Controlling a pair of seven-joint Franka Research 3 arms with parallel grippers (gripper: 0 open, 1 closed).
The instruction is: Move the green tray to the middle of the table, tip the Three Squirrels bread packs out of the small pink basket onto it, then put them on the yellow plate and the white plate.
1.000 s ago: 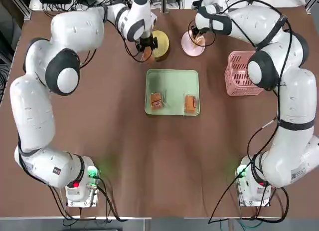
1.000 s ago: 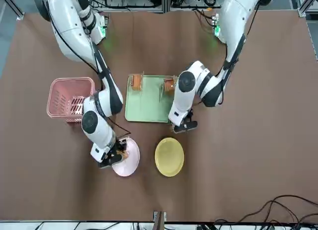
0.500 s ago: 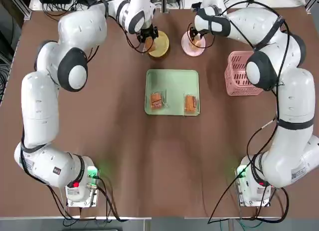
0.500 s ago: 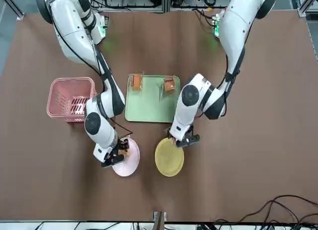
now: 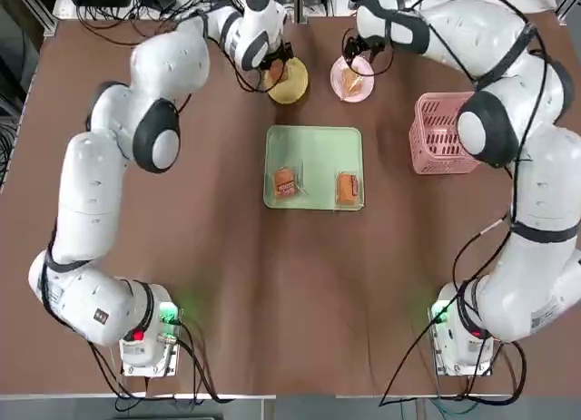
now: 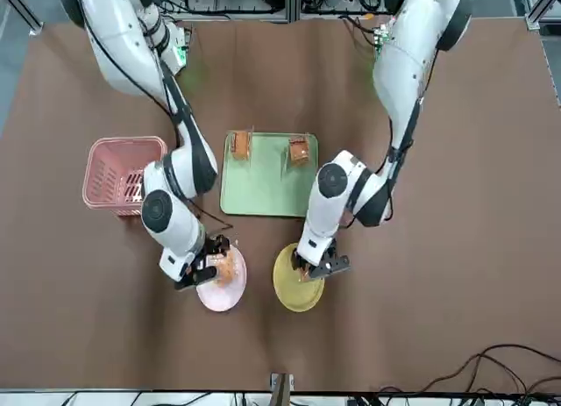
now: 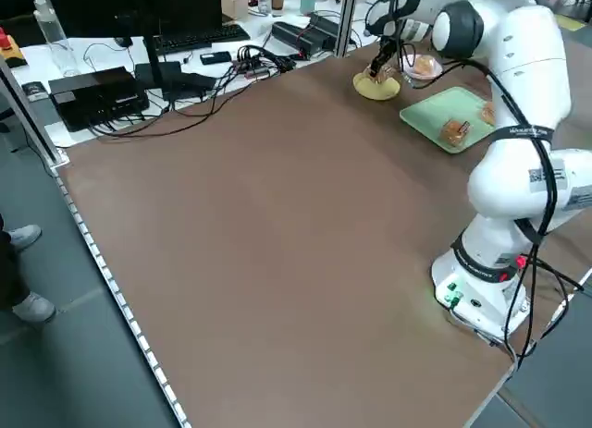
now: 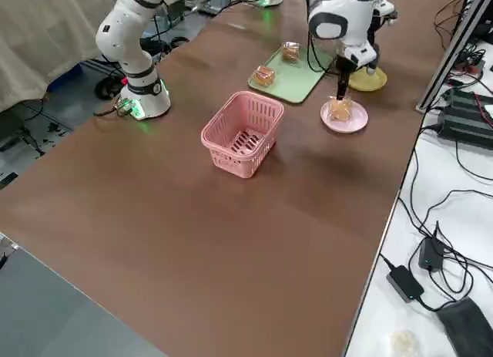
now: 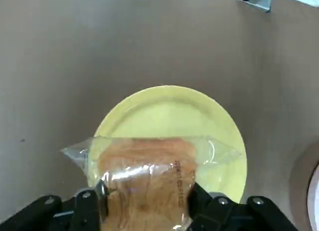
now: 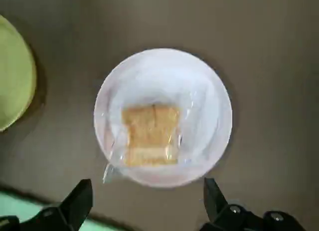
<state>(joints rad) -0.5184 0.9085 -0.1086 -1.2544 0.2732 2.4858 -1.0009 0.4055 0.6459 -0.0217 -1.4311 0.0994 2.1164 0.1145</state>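
**Top view: one bread pack is down, one is nearly down**

Left wrist view shows the left gripper (image 9: 144,211) with its fingers closed on a bread pack (image 9: 147,178) just over the yellow plate (image 9: 199,121), near the far edge of the bench (image 5: 182,302). I think it should go low, stay over the middle of the plate, then open slowly so the pack does not slide off.

The right gripper (image 10: 144,211) hangs over the white plate (image 10: 209,91) with its fingers wide apart and empty. A pack (image 10: 149,133) lies flat on that plate.

Count: four bread packs, two of them on the green tray (image 5: 313,152) in the middle of the bench. Two plates. One pink basket (image 5: 436,134) by the right edge, and it looks empty.
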